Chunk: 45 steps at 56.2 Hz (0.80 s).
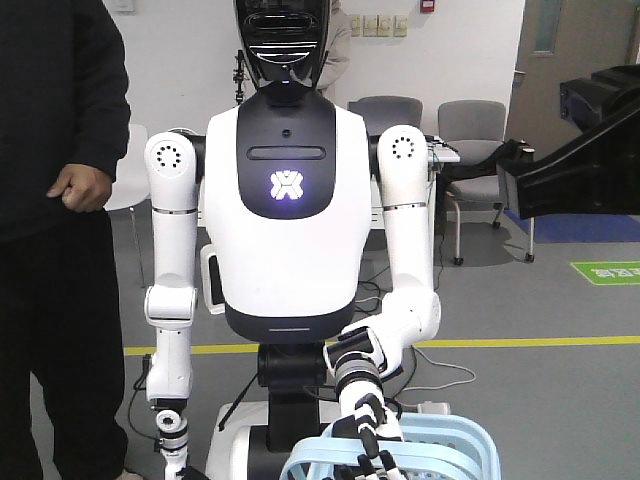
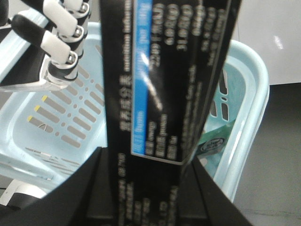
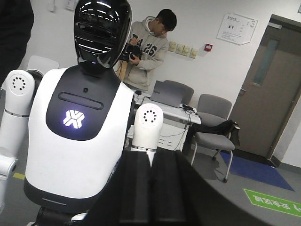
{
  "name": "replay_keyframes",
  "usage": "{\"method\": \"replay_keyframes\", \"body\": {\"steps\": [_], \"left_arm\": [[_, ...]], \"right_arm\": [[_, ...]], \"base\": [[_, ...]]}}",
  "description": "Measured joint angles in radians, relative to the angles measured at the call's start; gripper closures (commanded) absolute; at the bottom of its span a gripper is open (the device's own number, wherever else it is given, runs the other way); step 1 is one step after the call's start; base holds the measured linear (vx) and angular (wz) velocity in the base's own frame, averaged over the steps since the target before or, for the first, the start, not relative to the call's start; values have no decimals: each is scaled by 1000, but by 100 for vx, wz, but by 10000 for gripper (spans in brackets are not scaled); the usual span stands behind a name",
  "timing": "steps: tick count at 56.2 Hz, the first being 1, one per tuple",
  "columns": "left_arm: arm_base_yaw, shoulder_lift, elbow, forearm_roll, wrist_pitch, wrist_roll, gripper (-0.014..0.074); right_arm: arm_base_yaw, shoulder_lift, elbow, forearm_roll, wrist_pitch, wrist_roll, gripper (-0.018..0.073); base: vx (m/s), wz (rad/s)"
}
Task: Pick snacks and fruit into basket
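A: Where is the box now?

B: The left pincer grips the black box from two sides. The box hangs over the basket. I think it is not yet inside.

A: And the right pincer?

B: It looks closed on nothing, and it points toward the humanoid.

A: What may go wrong?

B: The humanoid's hand is at 10 o'clock from the box, just beside it, at the basket. If the box comes down tilted, it may hit those fingers, or it may catch the rim at 3 o'clock and fall outside. A bump could also push the basket away, because only that hand seems to hold it.

A: What is hard to see?

B: The box covers the basket floor under it. A greenish thing lies inside at 4 o'clock. Maybe it is a pouch, but I cannot read it. I see no fruit. The front view cuts the basket at the bottom edge.
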Motion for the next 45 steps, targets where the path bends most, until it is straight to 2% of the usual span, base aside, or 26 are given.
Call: {"method": "replay_keyframes", "body": {"steps": [15, 25, 38, 45], "left_arm": [[-27, 0, 0, -1, 24, 5, 594], [-67, 0, 0, -2, 44, 68, 594], [-83, 45, -8, -82, 67, 162, 594], [-103, 67, -14, -98, 54, 202, 594]], "right_arm": [[0, 0, 0, 0, 1, 0, 566], [0, 0, 0, 0, 1, 0, 566], [0, 0, 0, 0, 2, 0, 566], [0, 0, 0, 0, 2, 0, 566]], "base": [[0, 0], [0, 0], [0, 0], [0, 0]]}}
